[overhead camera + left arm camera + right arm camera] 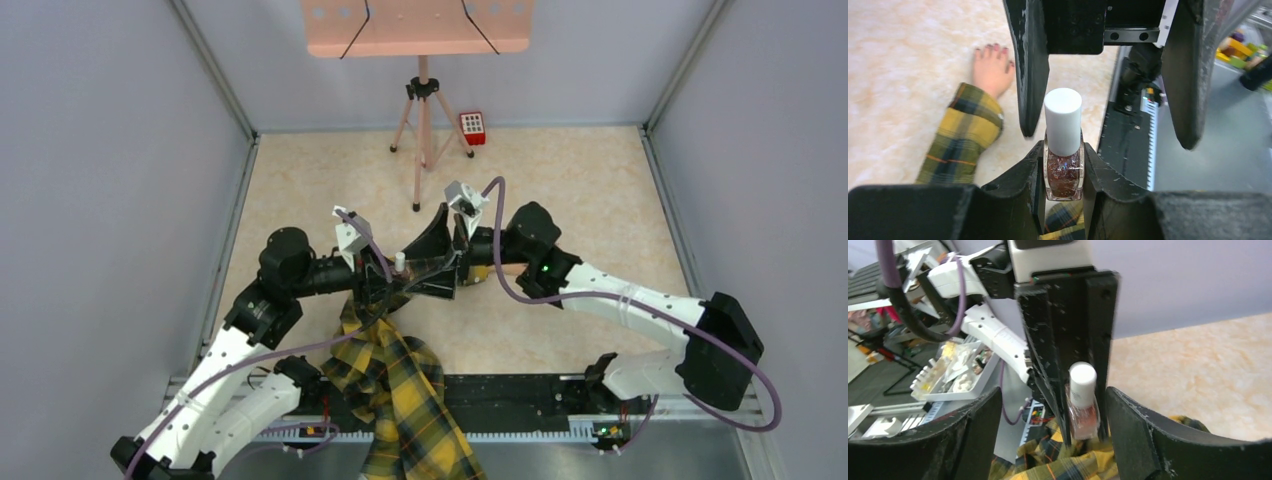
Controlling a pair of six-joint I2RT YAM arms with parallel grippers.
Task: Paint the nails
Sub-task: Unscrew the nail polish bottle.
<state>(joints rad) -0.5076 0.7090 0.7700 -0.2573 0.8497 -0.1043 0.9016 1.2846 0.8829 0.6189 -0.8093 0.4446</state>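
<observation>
A small bottle of dark red glitter polish [1063, 175] with a white cap [1063, 120] stands upright between the fingers of my left gripper [1063, 155], which is shut on its glass body. My right gripper [1054, 395] is open, one finger on each side of the cap [1083, 382] without touching it. From above, both grippers meet mid-table, the left gripper [395, 275] facing the right gripper [428, 262]. The mannequin hand [993, 70] lies flat on the table, its dark red nails [996, 48] showing at the fingertips. Its yellow-black plaid sleeve [964, 135] runs toward me.
The plaid sleeve [400, 390] drapes over the black rail [530, 395] at the near edge. A pink stand on a tripod [423, 110] and a small red keypad box [472, 127] sit at the back. Grey walls close in the table on both sides.
</observation>
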